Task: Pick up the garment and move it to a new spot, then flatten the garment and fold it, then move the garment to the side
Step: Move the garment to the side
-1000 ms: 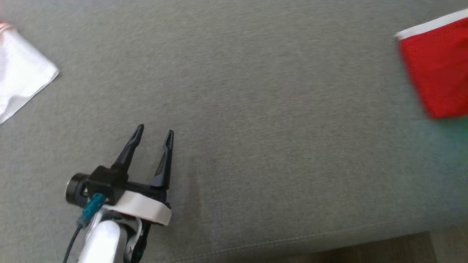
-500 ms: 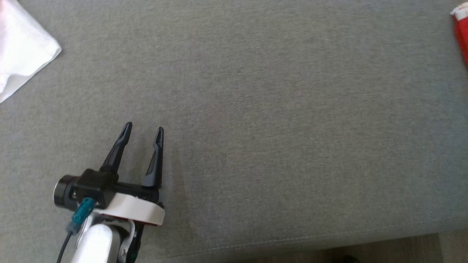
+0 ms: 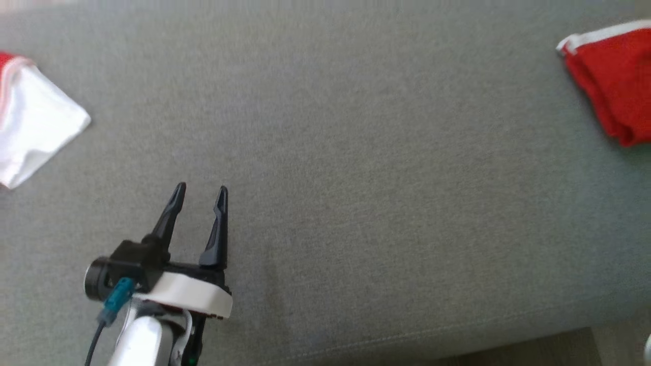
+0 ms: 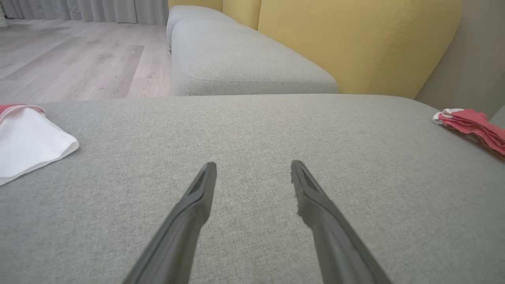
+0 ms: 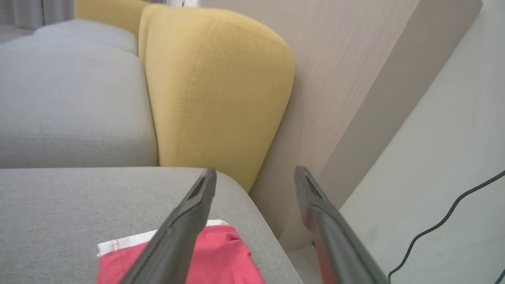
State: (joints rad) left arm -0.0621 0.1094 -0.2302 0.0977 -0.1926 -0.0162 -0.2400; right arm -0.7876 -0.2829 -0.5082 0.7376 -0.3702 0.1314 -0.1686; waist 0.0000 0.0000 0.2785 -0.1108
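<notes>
The garment [image 3: 610, 81] is red with a white band and lies folded at the right end of the grey cushion [image 3: 356, 152]. In the left wrist view the garment [image 4: 469, 122] lies far to the right. My right gripper [image 5: 255, 172] is open with nothing between its fingers, and the garment [image 5: 232, 256] lies just below its left finger. My left gripper [image 3: 201, 190] hovers open and empty over the cushion's front left part. Bare grey fabric shows between its fingers in the left wrist view, where the left gripper [image 4: 253, 165] points across the cushion.
A white cloth [image 3: 35, 127] with a red edge lies at the cushion's left end and also shows as the white cloth [image 4: 27, 146] in the left wrist view. A yellow backrest [image 5: 217, 98] stands behind the cushion. A wall and a black cable [image 5: 442, 225] lie past the right end.
The head camera has swung about, so the whole picture shifted. The red garment now lies sharp and still at the right. The left gripper has stayed open in place.
</notes>
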